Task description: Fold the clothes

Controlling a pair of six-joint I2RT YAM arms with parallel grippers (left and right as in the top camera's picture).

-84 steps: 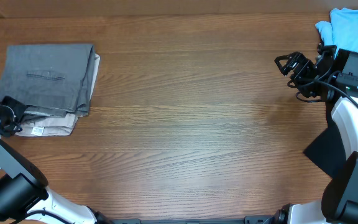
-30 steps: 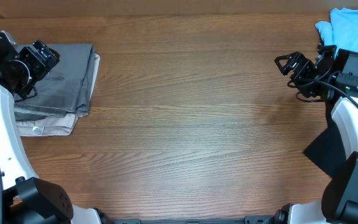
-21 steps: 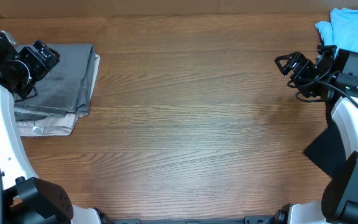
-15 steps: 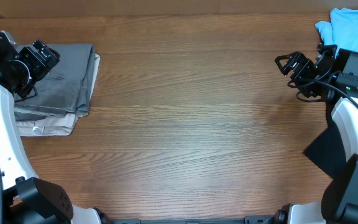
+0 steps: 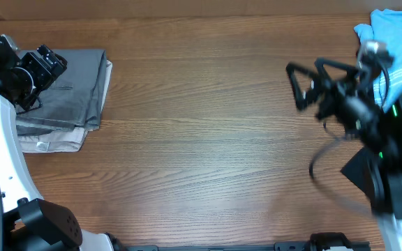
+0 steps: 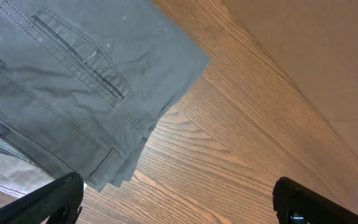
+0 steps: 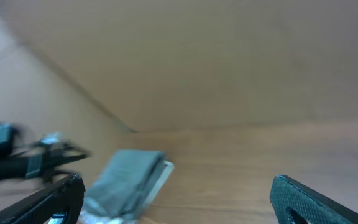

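The clothes, a folded pair of dark grey shorts (image 5: 72, 87), lie at the table's far left on top of another folded pair. Their slit pocket faces up in the left wrist view, where the shorts (image 6: 73, 81) fill the upper left. My left gripper (image 5: 47, 61) hovers over the shorts' left part, open and empty, with bare wood between its fingertips (image 6: 179, 202). My right gripper (image 5: 311, 78) is blurred at the right side, open with nothing in it. Its wrist view looks across the table at the far stack of shorts (image 7: 126, 180), the gripper (image 7: 179, 199) spread wide.
Pale beige shorts (image 5: 54, 143) with a small white label lie under the grey pair. A light blue shirt (image 5: 396, 35) is bunched at the back right corner. A black cloth (image 5: 361, 171) sits at the right edge beneath the right arm.
The right arm has risen and turned, blurred in motion, jaws still open. The left arm, which came over the shorts earlier, has held still for the last second.
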